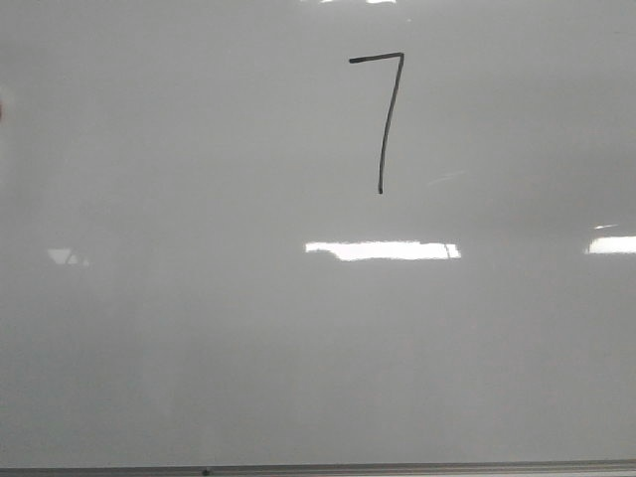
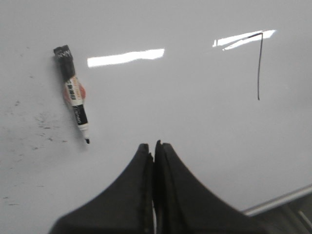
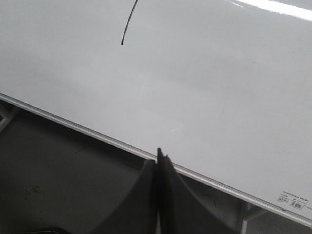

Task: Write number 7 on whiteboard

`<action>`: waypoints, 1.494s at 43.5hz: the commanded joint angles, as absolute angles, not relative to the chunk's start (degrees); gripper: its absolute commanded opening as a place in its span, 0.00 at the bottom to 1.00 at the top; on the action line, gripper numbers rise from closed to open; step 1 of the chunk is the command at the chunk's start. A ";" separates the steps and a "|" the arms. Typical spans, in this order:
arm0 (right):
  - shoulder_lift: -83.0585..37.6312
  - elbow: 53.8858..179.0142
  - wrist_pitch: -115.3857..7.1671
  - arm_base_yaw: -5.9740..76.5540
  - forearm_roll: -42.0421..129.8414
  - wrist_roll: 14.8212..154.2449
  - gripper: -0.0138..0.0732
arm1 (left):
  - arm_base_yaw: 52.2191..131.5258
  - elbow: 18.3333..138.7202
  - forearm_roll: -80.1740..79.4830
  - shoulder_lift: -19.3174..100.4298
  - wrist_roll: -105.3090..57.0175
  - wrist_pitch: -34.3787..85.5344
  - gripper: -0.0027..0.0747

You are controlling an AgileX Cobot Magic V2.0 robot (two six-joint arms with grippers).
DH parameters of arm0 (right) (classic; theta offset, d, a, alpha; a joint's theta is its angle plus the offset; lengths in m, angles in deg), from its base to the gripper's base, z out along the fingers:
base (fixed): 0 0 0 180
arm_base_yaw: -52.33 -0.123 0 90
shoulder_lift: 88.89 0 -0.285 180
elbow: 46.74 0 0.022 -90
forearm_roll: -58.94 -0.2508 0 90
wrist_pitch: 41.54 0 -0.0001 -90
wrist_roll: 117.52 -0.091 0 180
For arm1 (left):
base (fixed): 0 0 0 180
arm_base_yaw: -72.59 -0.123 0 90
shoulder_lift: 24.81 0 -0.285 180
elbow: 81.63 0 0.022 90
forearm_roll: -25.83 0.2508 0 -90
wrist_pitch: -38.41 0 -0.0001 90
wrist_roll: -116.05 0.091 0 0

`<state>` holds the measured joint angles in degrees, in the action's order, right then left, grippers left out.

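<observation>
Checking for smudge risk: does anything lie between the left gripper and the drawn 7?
Nothing visible does. Bare whiteboard separates the left gripper, jaws shut, from the 7. The uncapped marker lies off to the other side.

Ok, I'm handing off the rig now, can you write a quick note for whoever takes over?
Left claw: shut, empty, above the whiteboard.
Right claw: shut, empty, over the board's metal bottom edge.
Marker: lying uncapped on the board, seen only in the left wrist view, apart from both claws.
Done: the number 7 is drawn, top bar and downstroke complete.
Left: nothing to write; maybe cap and stow the marker.
</observation>
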<state>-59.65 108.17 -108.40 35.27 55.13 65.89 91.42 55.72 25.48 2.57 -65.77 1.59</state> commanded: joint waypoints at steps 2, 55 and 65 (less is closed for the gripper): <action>-58.92 109.16 -104.42 35.68 55.28 66.38 0.08 | 86.37 51.95 28.10 -1.65 -65.79 12.44 0.01; -58.92 109.16 -104.67 35.68 55.28 66.38 0.08 | 75.04 19.93 23.76 -18.19 -65.66 42.77 0.01; -58.92 109.16 -104.67 35.68 55.28 66.38 0.08 | 75.04 19.93 25.31 -18.07 -65.66 42.77 0.01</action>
